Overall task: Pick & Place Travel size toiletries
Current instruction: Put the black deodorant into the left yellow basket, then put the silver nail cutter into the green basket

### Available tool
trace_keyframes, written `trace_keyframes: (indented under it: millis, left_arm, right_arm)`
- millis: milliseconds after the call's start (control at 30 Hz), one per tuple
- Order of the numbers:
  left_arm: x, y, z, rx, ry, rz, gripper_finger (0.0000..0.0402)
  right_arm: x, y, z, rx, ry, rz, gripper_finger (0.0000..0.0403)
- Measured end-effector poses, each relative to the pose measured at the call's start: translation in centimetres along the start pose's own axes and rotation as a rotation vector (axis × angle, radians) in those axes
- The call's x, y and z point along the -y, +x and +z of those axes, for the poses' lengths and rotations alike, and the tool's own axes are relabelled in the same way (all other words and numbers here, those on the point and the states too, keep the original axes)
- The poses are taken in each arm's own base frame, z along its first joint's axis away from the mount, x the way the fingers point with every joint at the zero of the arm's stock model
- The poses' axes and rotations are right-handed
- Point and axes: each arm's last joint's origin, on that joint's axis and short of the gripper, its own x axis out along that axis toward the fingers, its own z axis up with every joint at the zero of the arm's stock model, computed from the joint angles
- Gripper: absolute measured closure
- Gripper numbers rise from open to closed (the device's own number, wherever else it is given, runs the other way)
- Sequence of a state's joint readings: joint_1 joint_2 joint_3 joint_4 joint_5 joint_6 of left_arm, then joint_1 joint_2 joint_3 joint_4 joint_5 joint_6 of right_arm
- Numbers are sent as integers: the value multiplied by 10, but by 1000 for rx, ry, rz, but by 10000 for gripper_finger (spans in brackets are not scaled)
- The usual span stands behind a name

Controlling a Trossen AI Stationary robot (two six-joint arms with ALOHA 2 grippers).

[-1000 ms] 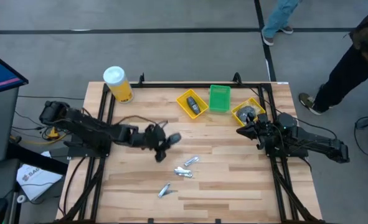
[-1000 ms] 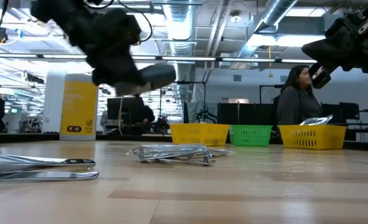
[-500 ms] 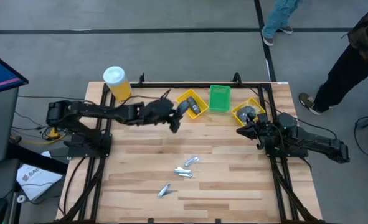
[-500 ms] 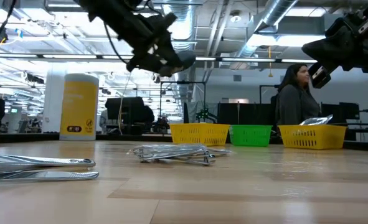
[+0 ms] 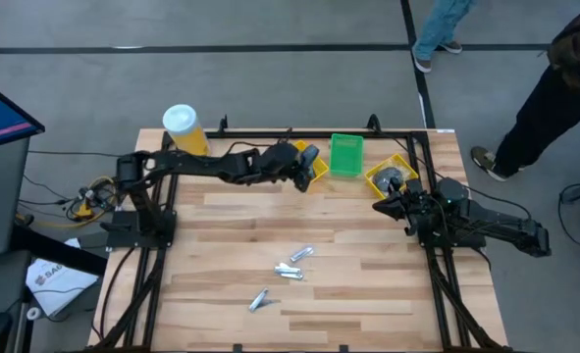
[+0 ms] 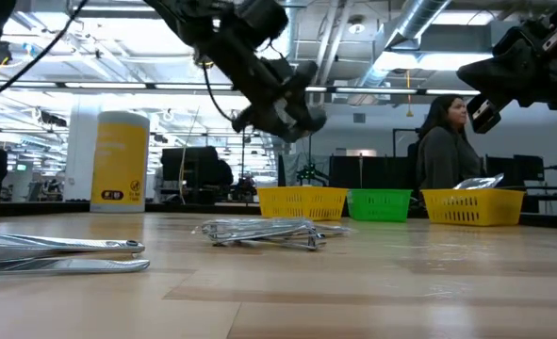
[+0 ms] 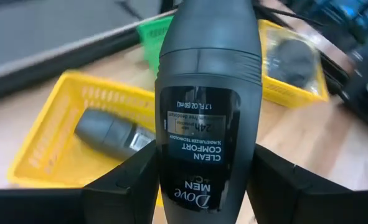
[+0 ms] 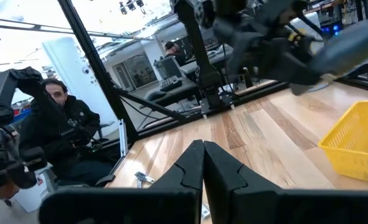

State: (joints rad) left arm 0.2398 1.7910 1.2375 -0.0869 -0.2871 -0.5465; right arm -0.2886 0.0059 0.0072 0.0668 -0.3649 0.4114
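Observation:
My left gripper (image 5: pixel 305 165) (image 7: pixel 205 199) is shut on a dark grey oblong piece (image 7: pixel 208 93) and hangs over the left yellow tray (image 5: pixel 291 167) near the far edge. A second dark grey oblong piece (image 7: pixel 106 132) lies in that tray. Round dark discs (image 7: pixel 291 57) lie in the right yellow tray (image 5: pixel 380 182). Silver clipper tools (image 5: pixel 294 263) (image 5: pixel 260 299) (image 6: pixel 259 232) lie flat on the table's middle and near part. My right gripper (image 5: pixel 380 207) (image 8: pixel 203 157) waits shut in the air by the right yellow tray. My left gripper pinches the dark grey oblong piece between its two fingers (image 7: pixel 124 183), one on each side of the labelled end (image 7: pixel 199 186). The piece lies along the fingers, and its rounded end (image 7: pixel 212 25) sticks out past them. It is lifted clear and tilts down over the left yellow tray (image 6: pixel 302 118).
A green tray (image 5: pixel 345 155) (image 6: pixel 380 204) stands between the two yellow trays along the far edge. A yellow canister with a white lid (image 5: pixel 184 130) (image 6: pixel 118 160) stands at the far left corner. People stand beyond the table. Bare wood lies on the near right.
My left arm has carried the dark grey oblong piece up from the table's middle toward the far edge and to the right, and it now hangs over the left yellow tray. The gripper has stayed shut on the piece. The right arm has kept still.

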Motion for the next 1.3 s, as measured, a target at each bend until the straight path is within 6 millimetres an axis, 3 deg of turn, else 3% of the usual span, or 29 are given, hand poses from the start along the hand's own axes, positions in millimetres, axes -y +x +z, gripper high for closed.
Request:
trace_keyframes:
  millis: [133, 467, 900, 1300]
  left_arm:
    - [-7, 13, -4, -18, -175, 42, 213]
    - [-10, 23, -11, -2, -561, 84, 213]
    - [-25, 31, -6, 13, -815, 117, 206]
    - [-28, 32, -5, -23, -852, 93, 157]
  right_arm:
    - [0, 0, 0, 0, 0, 0, 403]
    - [0, 0, 0, 0, 0, 0, 403]
    - [0, 0, 0, 0, 0, 0, 403]
    - [0, 0, 0, 1, 0, 0, 403]
